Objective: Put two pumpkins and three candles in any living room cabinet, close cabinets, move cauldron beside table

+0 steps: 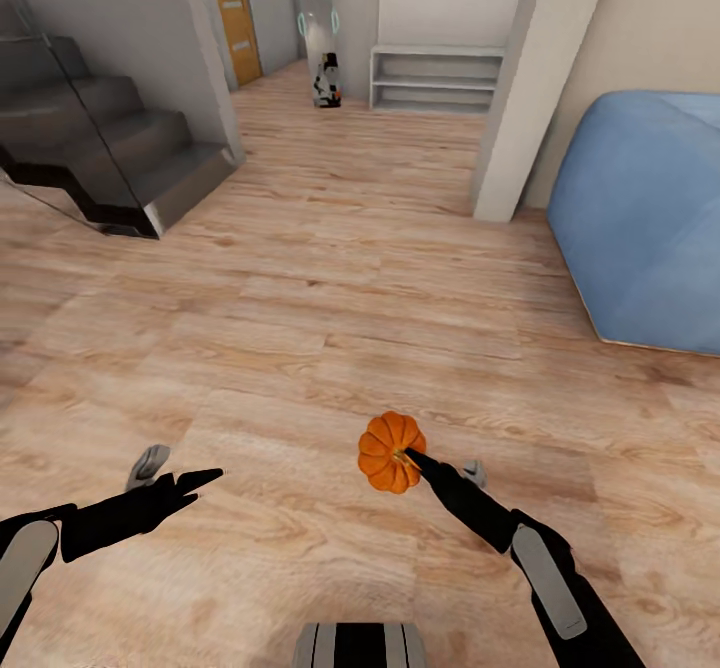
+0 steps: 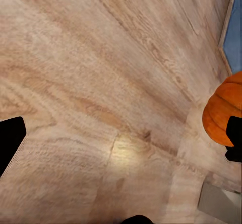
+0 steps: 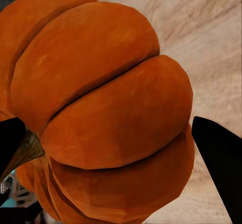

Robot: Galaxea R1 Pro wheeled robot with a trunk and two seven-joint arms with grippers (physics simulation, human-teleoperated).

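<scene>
The robot stood on the open wooden floor [image 1: 330, 278] with one pumpkin [image 1: 391, 451] held up in front of it, the right gripper [image 1: 412, 460] pinching it near the stem; from the right wrist view the orange ribs sat between the two dark fingertips [image 3: 222, 158], so the hold looked firm enough. The left gripper [image 1: 190, 481] hung low beside it with nothing in it, and its fingers seemed parted in the left wrist view, though how far I could not tell. No cabinet was anywhere in front of it: I saw a grey staircase [image 1: 110, 148] off to its left, a blue beanbag [image 1: 640, 218] to its right, a white pillar [image 1: 515, 88] and some pale open shelves [image 1: 435, 78] at the far end. It seemed to be carrying the pumpkin toward a cabinet, an early part of the job. To do that well, I judged it should keep the squeeze steady, hold the arm level and close to the trunk while turning, roll gently past the beanbag, and have the free left arm ready to pull a drawer open.
</scene>
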